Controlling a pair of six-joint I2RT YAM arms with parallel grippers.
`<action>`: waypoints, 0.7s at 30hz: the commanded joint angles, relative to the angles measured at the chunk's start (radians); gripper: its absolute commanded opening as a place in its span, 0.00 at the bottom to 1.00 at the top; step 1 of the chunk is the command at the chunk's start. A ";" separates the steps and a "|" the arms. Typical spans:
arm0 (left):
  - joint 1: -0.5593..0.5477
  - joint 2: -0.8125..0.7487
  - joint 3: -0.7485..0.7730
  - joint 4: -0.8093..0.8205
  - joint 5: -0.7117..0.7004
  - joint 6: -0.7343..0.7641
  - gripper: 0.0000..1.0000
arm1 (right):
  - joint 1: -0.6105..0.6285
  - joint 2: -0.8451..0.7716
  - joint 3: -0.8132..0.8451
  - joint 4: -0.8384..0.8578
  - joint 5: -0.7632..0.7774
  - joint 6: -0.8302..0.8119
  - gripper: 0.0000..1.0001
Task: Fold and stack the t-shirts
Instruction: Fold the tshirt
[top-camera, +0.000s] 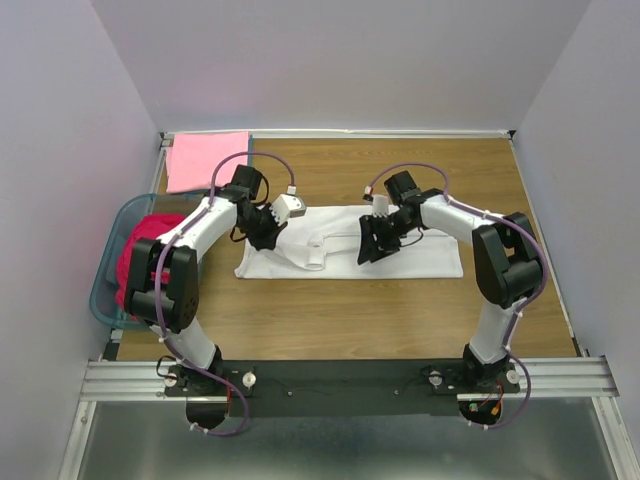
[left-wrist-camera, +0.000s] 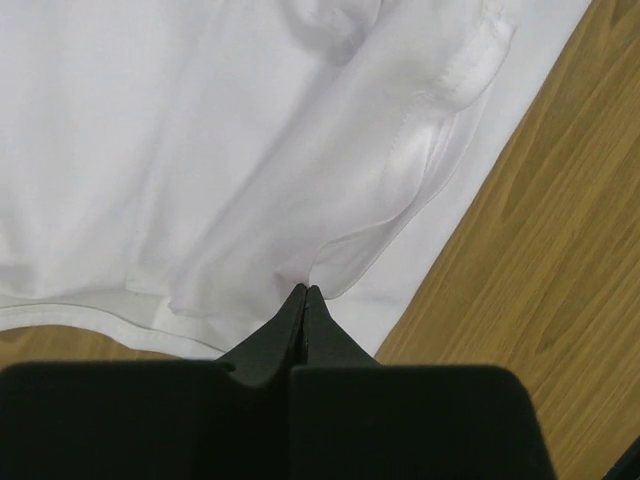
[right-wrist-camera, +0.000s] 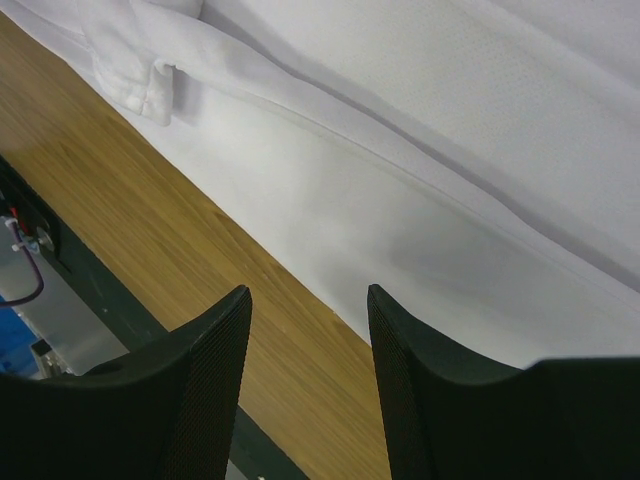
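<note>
The white shirt lies in the middle of the table. The left gripper is pinched shut on a fold of it, and the right gripper hangs open over the near hem. Best the right grips too, then both lift evenly so the fold lands straight.

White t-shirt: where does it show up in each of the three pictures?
Top external: the white t-shirt lies at the middle of the wooden table.
Left wrist: the shirt fills the upper left.
Right wrist: the shirt fills the upper right.
Shared landmark: the wooden table's bare boards along the shirt's edge.
</note>
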 joint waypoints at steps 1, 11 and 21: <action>0.000 -0.003 0.065 0.000 -0.029 -0.017 0.00 | -0.013 -0.039 -0.015 -0.023 0.018 -0.018 0.57; 0.066 0.086 0.274 0.006 -0.026 -0.042 0.00 | -0.028 -0.051 -0.033 -0.029 0.030 -0.032 0.58; 0.106 0.204 0.360 0.094 -0.052 -0.149 0.27 | -0.036 -0.078 -0.030 -0.049 0.047 -0.051 0.58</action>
